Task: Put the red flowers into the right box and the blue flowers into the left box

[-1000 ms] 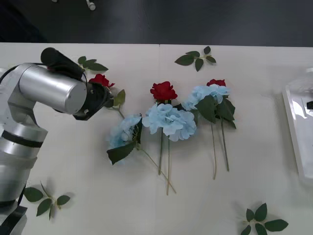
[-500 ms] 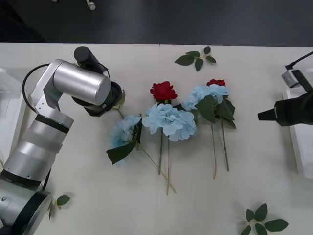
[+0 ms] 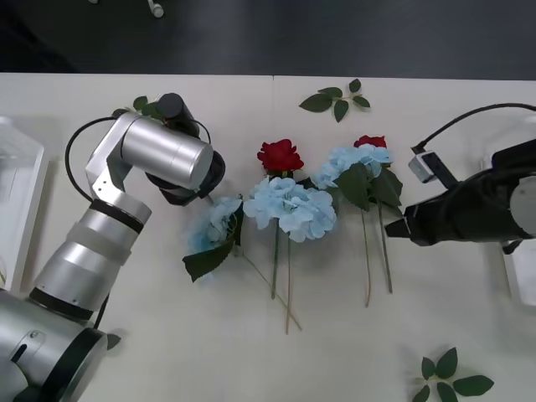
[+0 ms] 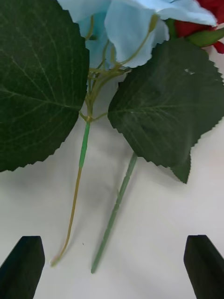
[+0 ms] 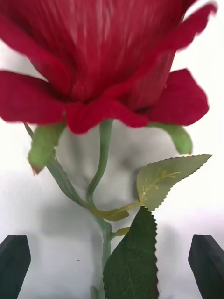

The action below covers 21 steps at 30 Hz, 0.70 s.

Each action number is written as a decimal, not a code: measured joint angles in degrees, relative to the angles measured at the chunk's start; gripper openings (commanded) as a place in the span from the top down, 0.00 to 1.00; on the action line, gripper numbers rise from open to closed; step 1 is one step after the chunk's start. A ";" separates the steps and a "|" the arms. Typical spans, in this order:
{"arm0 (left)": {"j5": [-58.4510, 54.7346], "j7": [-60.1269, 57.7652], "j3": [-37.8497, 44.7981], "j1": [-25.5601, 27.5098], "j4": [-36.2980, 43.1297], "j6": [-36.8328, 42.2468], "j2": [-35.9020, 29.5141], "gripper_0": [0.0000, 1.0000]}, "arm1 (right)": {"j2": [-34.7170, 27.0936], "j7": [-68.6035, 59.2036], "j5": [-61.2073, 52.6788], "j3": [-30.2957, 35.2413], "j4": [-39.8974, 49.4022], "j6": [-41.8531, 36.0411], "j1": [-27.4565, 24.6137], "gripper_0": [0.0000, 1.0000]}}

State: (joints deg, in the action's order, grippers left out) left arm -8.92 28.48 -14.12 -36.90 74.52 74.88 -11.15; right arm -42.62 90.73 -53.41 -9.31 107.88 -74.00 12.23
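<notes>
White tabletop [image 3: 251,360], dark floor beyond its far edge, and the flowers lie in a loose row across the middle. Left box [image 3: 18,201] sits at the left edge, just its rim and a bare white inside in view; nothing visible in it. Right box [image 3: 521,285] peeks out at the right edge behind the right arm, contents hidden.

Left gripper [image 5: 112,268] is down over a red rose [image 5: 100,70] at the left end of the row. Its black fingers [image 5: 14,264] are spread wide at the corners of the wrist view, the rose's stem running up between them, not pinched. From the front, the silver arm covers that bloom.

Right gripper [image 4: 112,266] hovers near the right end of the row, fingers [image 4: 23,266] wide apart, nothing held. Between them lie two stem ends on the tabletop, under a blue flower [image 4: 126,23] with big dark leaves.

On the tabletop: two more red roses, one in the centre [image 3: 280,156], one further right [image 3: 370,141]. Blue clusters at left [image 3: 211,222], centre [image 3: 291,205] and right [image 3: 352,159]. Leaf sprigs [image 3: 335,99] lie scattered at the far edge and near right corner
</notes>
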 measured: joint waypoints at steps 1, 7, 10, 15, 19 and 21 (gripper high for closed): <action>0.42 0.00 -0.01 0.00 -0.40 -0.22 0.32 0.00 | 1.26 0.00 1.32 -0.01 0.00 -0.47 0.00 0.12; 2.04 0.00 -0.12 0.00 -1.94 -0.30 1.52 0.00 | 5.40 -0.05 8.20 -3.02 -0.27 -0.75 0.46 0.12; 2.04 0.00 -0.93 0.00 -2.04 -0.31 1.53 0.00 | 6.37 -1.71 10.40 -5.72 -1.72 -0.75 1.89 0.12; 2.04 0.01 -2.55 -0.01 -3.12 -0.81 1.52 0.00 | 8.69 -8.46 13.36 -7.76 -4.48 -0.75 4.39 0.12; 2.05 0.01 -2.58 -0.04 -3.17 -0.87 1.52 0.00 | 9.98 -11.64 14.35 -7.31 -6.11 -0.75 5.65 0.12; 2.05 0.01 -2.58 -0.04 -3.21 -0.92 1.52 0.15 | 10.14 -12.84 14.87 -7.12 -6.56 -0.80 6.11 0.12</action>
State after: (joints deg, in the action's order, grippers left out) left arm -6.87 28.50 -16.70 -36.94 71.31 73.96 -9.62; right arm -32.47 77.89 -38.53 -16.44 101.33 -74.80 18.34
